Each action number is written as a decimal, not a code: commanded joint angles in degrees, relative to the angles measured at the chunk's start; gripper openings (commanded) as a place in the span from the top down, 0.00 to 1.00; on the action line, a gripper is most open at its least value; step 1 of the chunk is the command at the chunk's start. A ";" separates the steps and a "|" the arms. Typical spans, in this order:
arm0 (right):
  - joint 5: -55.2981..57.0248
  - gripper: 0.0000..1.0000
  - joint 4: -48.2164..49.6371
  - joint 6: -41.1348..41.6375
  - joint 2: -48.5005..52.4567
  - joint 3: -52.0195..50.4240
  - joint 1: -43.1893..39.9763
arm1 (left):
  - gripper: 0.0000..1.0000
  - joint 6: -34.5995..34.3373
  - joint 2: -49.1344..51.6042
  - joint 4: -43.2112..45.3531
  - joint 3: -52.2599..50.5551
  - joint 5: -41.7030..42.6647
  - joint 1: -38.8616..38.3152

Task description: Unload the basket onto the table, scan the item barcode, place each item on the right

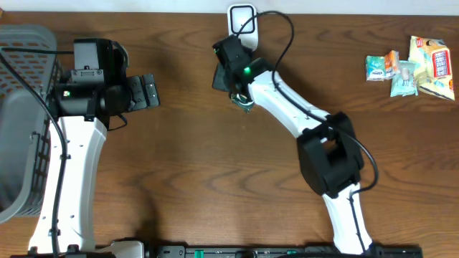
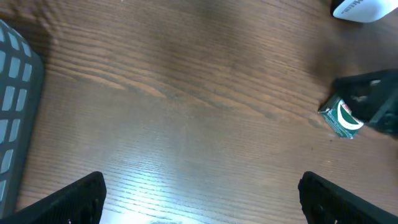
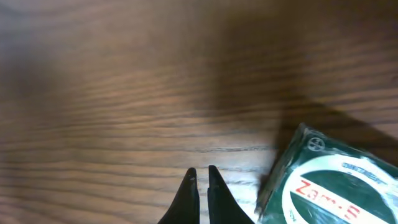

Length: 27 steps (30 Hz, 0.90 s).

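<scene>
Wooden table (image 1: pixel 215 165), grey basket (image 1: pixel 21 129) at nine o'clock, and the left gripper (image 1: pixel 149 92) gapes wide beside it, idle. White scanner (image 1: pixel 242 18) sits at twelve. The right gripper (image 3: pixel 202 171) is pinched together on nothing! The green packet (image 3: pixel 329 180) lies just beside it, at four o'clock in the wrist view. My call: open up, straddle the packet's edge, then squeeze.

Both arms: white link shells, black joint housings, a green LED (image 1: pixel 247 70) near each wrist. Left arm (image 1: pixel 72 172), frame left: boxy black wrist block, black cable (image 1: pixel 51 132) along the link. Right arm (image 1: pixel 287 104), centre-right: bulky black elbow. Left gripper (image 2: pixel 202 180), right gripper (image 3: pixel 201 171): black fingers; right's slim, tapered.
</scene>
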 commanded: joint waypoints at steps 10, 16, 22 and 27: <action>8.85 0.99 -17.33 0.61 2.21 -0.66 -2.47 | 0.02 0.13 -0.04 -0.20 0.09 -0.50 0.17; 18.05 0.99 -32.39 3.10 -3.82 -0.66 -4.57 | 0.02 0.13 -0.02 -0.20 0.09 -0.50 0.17; 17.92 0.93 -28.39 1.42 -7.85 -0.66 -7.56 | 0.02 0.13 -0.04 -0.20 0.09 -0.50 0.17; 8.85 0.89 -18.53 -2.12 -6.91 -0.68 -10.19 | 0.02 0.13 -0.02 -0.20 0.09 -0.50 0.17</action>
